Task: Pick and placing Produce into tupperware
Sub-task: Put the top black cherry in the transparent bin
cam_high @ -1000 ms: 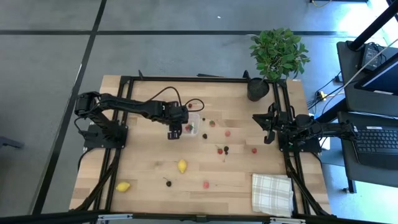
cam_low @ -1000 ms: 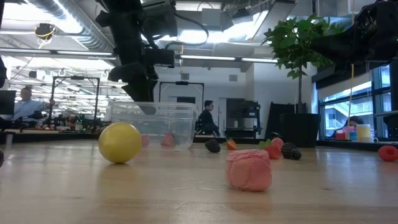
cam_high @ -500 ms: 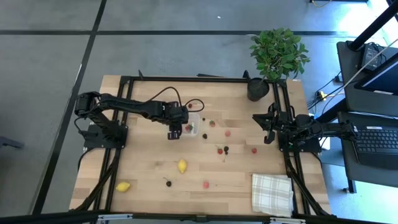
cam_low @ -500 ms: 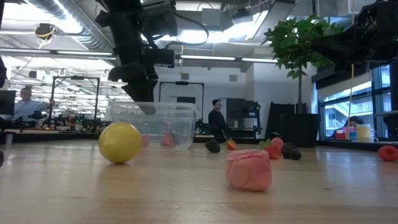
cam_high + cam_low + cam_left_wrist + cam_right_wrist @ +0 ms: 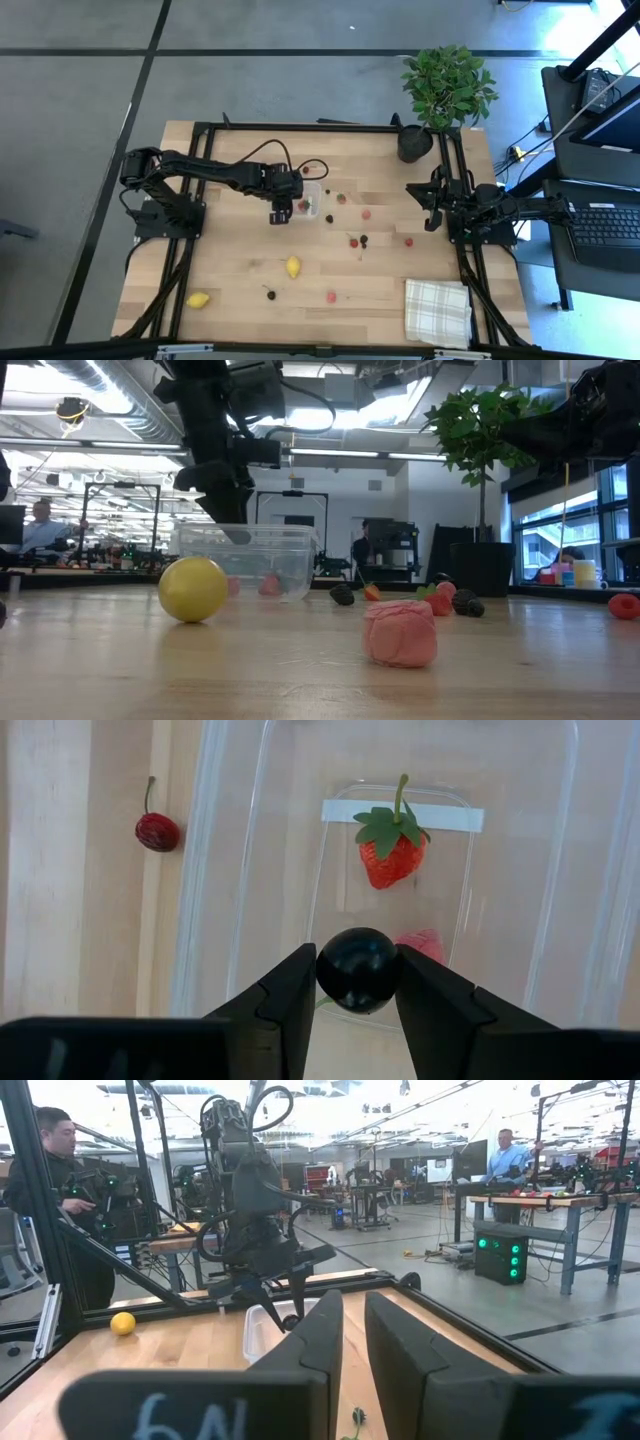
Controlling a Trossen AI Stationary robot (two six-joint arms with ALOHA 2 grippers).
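**A:** Starting at the table's front edge, what lay nearest?

**B:** A yellow lemon [image 5: 198, 299] close to the front left corner, a checked cloth [image 5: 437, 311] at the front right corner, and between them a dark berry [image 5: 270, 294] and a pink berry [image 5: 331, 297]. A second lemon [image 5: 293, 267] sat just behind those. All but the cloth looked like produce not yet collected.

**A:** And farther in?

**B:** Around the table's middle, a few red and dark berries [image 5: 357, 241] lay scattered, the nearest just beside the tupperware [image 5: 309, 203]. The tub stood left of them, toward the back edge.

**A:** Why was the left gripper [image 5: 358, 982] there?

**B:** It hung directly over the tub, fingers clamped on a black berry [image 5: 359, 969]. I judge it was poised to drop it in, since a strawberry [image 5: 390, 848] and a pink piece [image 5: 423, 945] already lay on the tub's floor. A cherry [image 5: 157, 830] lay on the wood just outside the wall.

**A:** The right gripper [image 5: 345, 1342]?

**B:** Parked near the right edge, fingers nearly together and empty, probably just waiting. The potted plant [image 5: 445, 90] stood at the back right corner.
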